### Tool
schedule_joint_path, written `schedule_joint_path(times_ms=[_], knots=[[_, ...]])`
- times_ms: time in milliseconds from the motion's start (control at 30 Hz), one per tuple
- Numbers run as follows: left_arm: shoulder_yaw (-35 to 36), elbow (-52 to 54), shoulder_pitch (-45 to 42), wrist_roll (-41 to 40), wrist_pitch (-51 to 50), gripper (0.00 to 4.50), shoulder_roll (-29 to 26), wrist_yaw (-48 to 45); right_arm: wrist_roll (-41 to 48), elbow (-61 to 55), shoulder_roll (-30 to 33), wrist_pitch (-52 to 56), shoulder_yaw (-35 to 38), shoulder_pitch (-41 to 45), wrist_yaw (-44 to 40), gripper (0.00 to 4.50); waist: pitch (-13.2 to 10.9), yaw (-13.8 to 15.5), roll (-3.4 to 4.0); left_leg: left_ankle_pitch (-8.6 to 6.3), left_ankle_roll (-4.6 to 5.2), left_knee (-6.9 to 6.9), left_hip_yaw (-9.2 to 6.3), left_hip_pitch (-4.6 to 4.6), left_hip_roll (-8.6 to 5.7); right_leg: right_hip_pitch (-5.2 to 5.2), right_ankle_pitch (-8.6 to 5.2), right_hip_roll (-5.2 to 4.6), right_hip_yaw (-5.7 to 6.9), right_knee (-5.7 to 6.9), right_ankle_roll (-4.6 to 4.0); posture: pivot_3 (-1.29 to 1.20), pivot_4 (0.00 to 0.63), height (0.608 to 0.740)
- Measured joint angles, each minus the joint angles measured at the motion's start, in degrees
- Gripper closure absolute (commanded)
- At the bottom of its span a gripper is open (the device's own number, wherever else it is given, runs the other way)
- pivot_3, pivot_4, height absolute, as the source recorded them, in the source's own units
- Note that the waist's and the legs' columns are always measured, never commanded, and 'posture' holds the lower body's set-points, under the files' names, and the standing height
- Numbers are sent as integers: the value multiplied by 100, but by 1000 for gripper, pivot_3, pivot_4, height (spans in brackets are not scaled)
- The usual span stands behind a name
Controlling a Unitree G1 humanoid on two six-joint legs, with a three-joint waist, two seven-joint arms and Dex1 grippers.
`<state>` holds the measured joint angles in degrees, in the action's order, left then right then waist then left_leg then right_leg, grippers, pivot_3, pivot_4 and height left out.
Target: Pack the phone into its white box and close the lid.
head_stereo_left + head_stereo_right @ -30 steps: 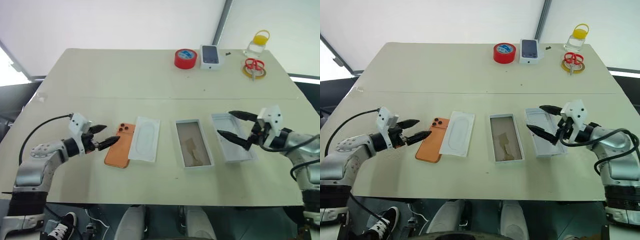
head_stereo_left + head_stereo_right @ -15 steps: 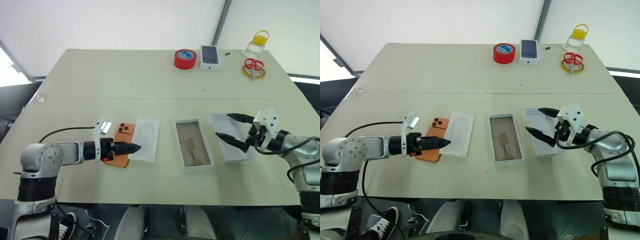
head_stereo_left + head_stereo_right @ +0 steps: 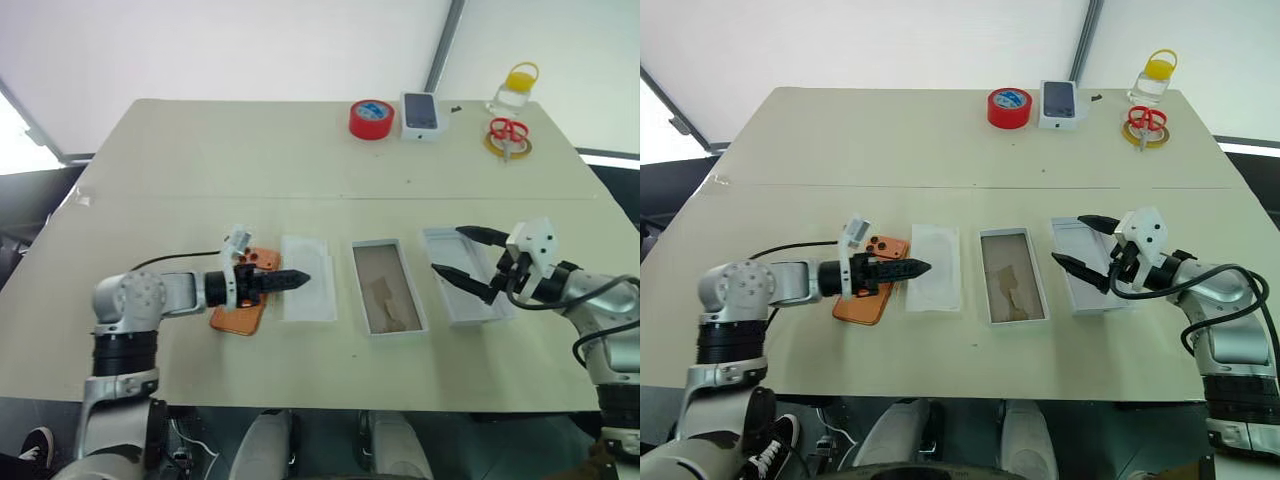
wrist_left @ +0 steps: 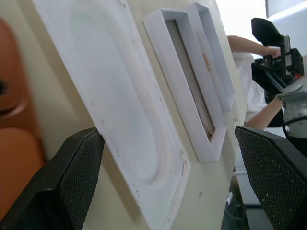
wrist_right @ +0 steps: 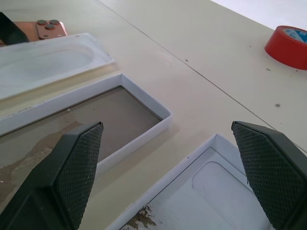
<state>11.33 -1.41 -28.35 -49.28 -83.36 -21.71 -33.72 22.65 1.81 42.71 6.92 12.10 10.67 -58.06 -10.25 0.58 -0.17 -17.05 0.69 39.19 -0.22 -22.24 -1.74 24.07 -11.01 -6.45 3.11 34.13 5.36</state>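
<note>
the two head views look forward and down over the whole table from its near edge. each wrist view sits low and close above the table; both share the box.

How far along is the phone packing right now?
Nothing looks packed yet. The phone lies on the table, outside the white box, whose floor is bare. The lid lies open-side up beside the box. In hand: the left end effector reaches open over the phone toward the white insert; the right end effector hangs open over the lid. Left: phone in, lid on.
</note>
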Motion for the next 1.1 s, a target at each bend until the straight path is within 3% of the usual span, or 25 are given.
schedule_joint_path(times_ms=[333,633,733,933,1100], knots=[[151,6,-43,-14,-133,0,-88,150,-3,0,1,-10,1,-45,18,22,0,-37,0,1,-1,-2,-1,2,7,4,-3,8,1,3,-6,0,150,740],[828,328,-138,46,-782,0,503,1136,-8,13,1,-68,0,-42,36,22,1,-37,1,2,-3,-2,-1,4,7,3,1,9,-1,3,0,0,150,740],[953,302,-151,139,-814,1257,722,1475,-15,43,0,-102,-11,1,40,0,1,-14,1,3,-6,-2,0,6,6,-2,1,9,-1,2,0,0,150,740],[1068,222,-156,378,-774,4406,1038,1898,-49,77,0,-104,-38,190,52,0,1,40,-2,4,-7,-1,-7,3,-6,-8,0,0,0,-2,0,0,150,740],[1243,208,-196,447,-759,4467,1230,1979,-51,75,-2,-99,-48,187,82,0,6,17,6,4,-7,-2,-10,27,-19,-31,-4,-11,0,-3,-1,0,150,740]])
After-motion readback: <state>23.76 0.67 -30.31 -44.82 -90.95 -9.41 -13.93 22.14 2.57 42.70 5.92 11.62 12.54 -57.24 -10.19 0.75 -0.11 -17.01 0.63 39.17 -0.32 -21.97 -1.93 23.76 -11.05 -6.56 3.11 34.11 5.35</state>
